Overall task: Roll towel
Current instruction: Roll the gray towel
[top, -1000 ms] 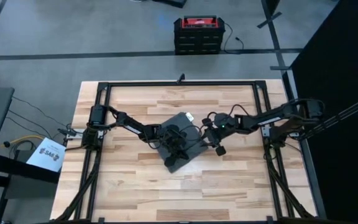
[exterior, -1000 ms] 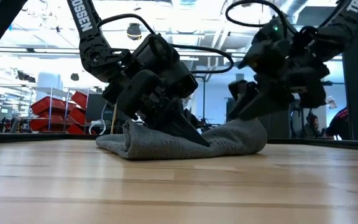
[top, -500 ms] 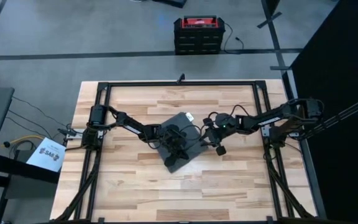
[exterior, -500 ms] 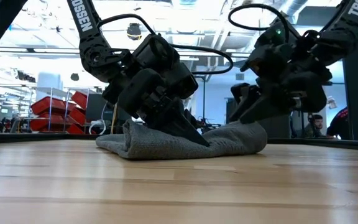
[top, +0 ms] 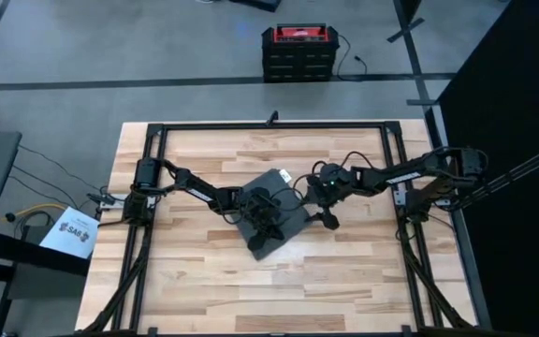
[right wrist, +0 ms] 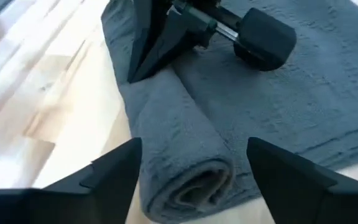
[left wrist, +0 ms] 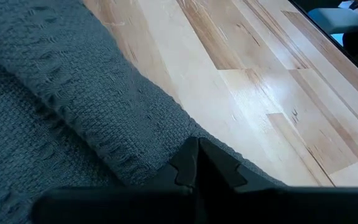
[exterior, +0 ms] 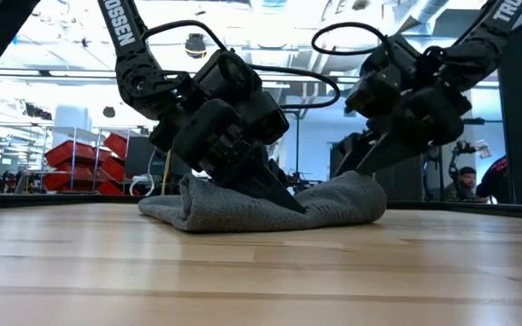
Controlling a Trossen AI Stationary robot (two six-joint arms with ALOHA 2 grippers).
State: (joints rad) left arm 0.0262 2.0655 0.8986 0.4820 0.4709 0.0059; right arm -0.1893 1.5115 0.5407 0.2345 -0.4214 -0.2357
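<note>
Your towel [top: 271, 218] lies at the middle of the table [top: 204, 281], partly rolled: the rolled edge shows as a thick coil in the right wrist view [right wrist: 185, 168], with flat cloth beside it. Your left gripper [exterior: 275, 192] presses down on the towel with its fingers closed together into a single tip. Your right gripper [right wrist: 194, 165] sits at the end of the roll, fingers spread wide to either side of the coil, not clamping it.

Bare table [top: 204, 271] lies free all around the towel [top: 284, 225], whose top the left pincer [top: 268, 223] blocks.
</note>
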